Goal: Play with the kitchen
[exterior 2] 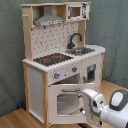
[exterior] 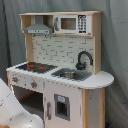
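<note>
The kitchen (exterior: 60,50) (exterior 2: 55,45) is a tall white and light-wood toy, seen in both exterior views. It has a grey hood (exterior 2: 49,20), a black-red hob (exterior: 35,66) (exterior 2: 52,59), a black faucet (exterior: 83,59) (exterior 2: 75,39) and a sink (exterior: 70,75). In the second exterior view the windowed oven door (exterior 2: 67,102) leans outward, partly swung down. My gripper (exterior 2: 86,104) sits at the door's right edge, low in front of the oven. In the first exterior view only the white arm (exterior: 12,110) shows at the bottom left, and the gripper is hidden.
A grey curtain (exterior 2: 115,30) hangs behind the toy. The wooden floor (exterior 2: 15,120) shows at the second exterior view's lower left. A small cupboard door (exterior: 61,106) (exterior 2: 91,72) sits under the sink, and a toy microwave (exterior: 70,23) is built in at the top.
</note>
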You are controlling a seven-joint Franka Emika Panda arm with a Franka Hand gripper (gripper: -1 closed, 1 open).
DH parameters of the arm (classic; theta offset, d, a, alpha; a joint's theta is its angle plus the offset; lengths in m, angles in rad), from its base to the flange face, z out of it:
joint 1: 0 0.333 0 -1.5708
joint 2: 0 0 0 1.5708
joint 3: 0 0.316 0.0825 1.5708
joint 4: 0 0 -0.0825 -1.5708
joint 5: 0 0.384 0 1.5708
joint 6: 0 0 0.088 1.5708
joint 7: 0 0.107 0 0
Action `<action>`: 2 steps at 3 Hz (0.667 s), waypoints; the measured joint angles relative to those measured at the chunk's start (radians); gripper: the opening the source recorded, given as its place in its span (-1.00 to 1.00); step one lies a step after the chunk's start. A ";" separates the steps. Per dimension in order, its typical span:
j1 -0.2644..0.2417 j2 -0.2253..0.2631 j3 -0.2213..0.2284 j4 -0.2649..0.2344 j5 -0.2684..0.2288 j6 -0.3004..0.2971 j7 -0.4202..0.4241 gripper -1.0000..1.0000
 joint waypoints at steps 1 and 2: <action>0.023 -0.035 0.000 -0.010 0.059 -0.079 0.025 1.00; 0.030 -0.066 0.000 -0.010 0.128 -0.135 0.075 1.00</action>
